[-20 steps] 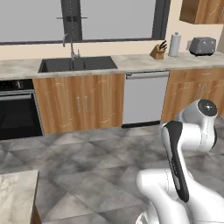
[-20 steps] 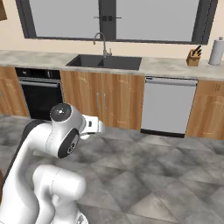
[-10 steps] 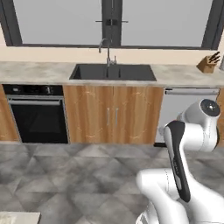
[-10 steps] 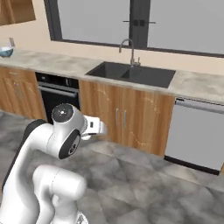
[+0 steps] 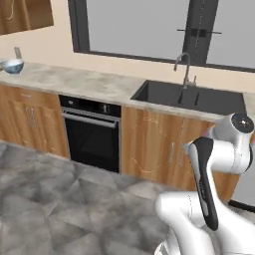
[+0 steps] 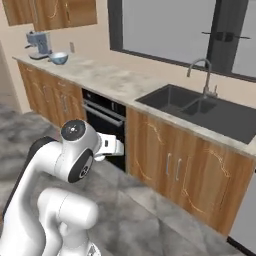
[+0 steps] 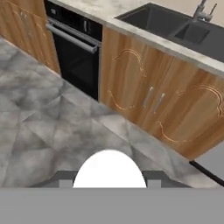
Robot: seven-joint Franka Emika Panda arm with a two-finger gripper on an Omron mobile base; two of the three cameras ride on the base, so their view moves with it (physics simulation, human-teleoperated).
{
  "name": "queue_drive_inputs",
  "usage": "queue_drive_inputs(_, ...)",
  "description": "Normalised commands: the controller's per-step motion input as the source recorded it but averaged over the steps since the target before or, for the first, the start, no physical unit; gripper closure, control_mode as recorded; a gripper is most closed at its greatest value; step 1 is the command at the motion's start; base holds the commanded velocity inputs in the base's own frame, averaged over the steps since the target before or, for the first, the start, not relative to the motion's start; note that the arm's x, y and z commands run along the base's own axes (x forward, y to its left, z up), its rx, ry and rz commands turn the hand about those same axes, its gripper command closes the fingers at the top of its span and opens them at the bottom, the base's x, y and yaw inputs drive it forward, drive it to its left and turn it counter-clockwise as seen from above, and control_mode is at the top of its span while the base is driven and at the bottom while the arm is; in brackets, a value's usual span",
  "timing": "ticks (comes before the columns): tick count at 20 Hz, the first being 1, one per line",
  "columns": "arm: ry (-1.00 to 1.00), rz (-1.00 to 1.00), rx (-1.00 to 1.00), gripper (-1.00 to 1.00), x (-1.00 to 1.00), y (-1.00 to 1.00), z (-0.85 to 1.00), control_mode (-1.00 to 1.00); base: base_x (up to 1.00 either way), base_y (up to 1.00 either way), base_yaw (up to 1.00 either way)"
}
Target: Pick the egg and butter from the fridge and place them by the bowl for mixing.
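The egg, white and round, sits pinched between the gripper's two dark fingertips, above grey floor tiles facing the oven; the bowl rests on the far counter near the coffee machine.

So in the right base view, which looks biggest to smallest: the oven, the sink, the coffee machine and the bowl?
1. The sink.
2. The oven, which looks clearly smaller than the sink.
3. The coffee machine.
4. The bowl.
The last two stand farthest away, so they look extra small.
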Motion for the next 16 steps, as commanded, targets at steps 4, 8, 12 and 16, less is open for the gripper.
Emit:
queue_drive_inputs(4, 0.00, 0.00, 0.00, 1.00, 0.00, 0.00, 0.00, 1.00, 0.96, 0.00, 0.70)
queue_drive_inputs(8, 0.00, 0.00, 0.00, 1.00, 0.00, 0.00, 0.00, 1.00, 1.00, 0.00, 0.66)
queue_drive_inputs(12, 0.00, 0.00, 0.00, 1.00, 0.00, 0.00, 0.00, 1.00, 1.00, 0.00, 0.64)
queue_drive_inputs(16, 0.00, 0.00, 0.00, 1.00, 0.00, 0.00, 0.00, 1.00, 1.00, 0.03, 0.63)
